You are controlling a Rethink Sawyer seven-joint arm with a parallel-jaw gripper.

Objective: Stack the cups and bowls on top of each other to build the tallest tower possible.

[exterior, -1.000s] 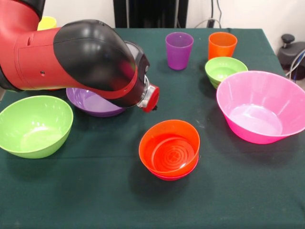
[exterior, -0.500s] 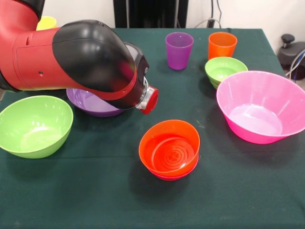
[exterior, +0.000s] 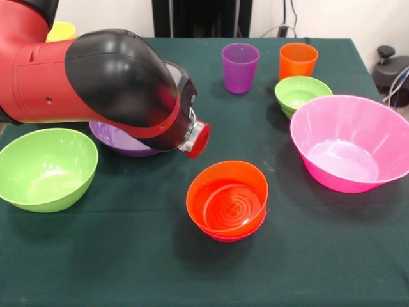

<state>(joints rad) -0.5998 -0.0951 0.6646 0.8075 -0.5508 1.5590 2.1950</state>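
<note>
The tower (exterior: 227, 201) stands front centre: a small orange bowl nested in a small red-magenta bowl whose rim shows below it. The red and black arm (exterior: 102, 80) reaches in from the top left and covers most of the purple bowl (exterior: 118, 139). The gripper is hidden behind the arm. A large lime green bowl (exterior: 45, 167) sits at the left, a huge pink bowl (exterior: 348, 144) at the right, and a small green bowl (exterior: 301, 94) behind it. The purple cup (exterior: 240, 67) and orange cup (exterior: 298, 61) stand at the back. The yellow cup (exterior: 62, 30) peeks out above the arm. The large orange bowl is out of view.
A red round knob (exterior: 199, 139) sticks out of the arm's end, close above the table between the purple bowl and the tower. A dark green cloth (exterior: 128, 256) covers the table. A black object (exterior: 390, 67) stands off the table's right edge.
The arm has shifted slightly to the left and turned a little; its red knob has swung a bit. The bowls and cups have not moved.
</note>
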